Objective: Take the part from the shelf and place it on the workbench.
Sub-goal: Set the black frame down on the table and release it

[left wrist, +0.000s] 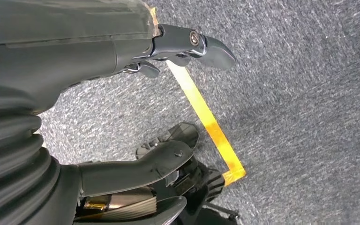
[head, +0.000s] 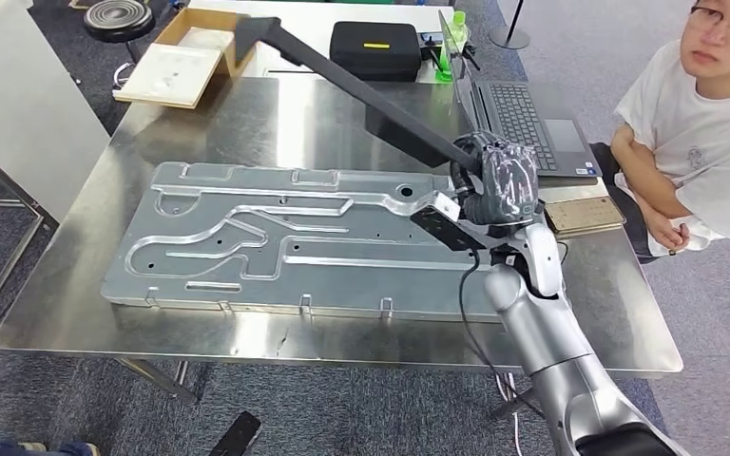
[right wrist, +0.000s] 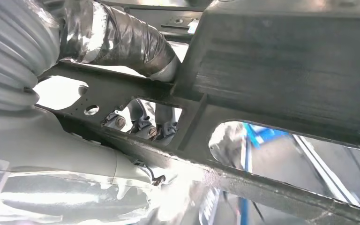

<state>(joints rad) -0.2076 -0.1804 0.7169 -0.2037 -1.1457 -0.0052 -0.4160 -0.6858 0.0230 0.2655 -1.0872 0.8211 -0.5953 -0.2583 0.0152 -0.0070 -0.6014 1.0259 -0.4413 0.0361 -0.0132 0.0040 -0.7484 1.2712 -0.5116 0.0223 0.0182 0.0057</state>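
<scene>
While the right hand (head: 500, 182) grips the long black angled plastic part (head: 361, 87) above the steel desk (head: 76, 313) and its grey stamped metal panel (head: 247, 242), off the shelf, only set-down remains; left hand (left wrist: 187, 47) hangs empty.

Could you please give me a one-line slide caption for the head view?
Right robot hand holds a long black part above the aluminium panel on the steel workbench, a person watching.

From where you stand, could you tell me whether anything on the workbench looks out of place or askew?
The long black part in the right hand slants diagonally across the workbench, its far end over the cardboard box at the back left rather than lying flat. The grey metal panel lies flat and square; nothing looks spilled.
</scene>
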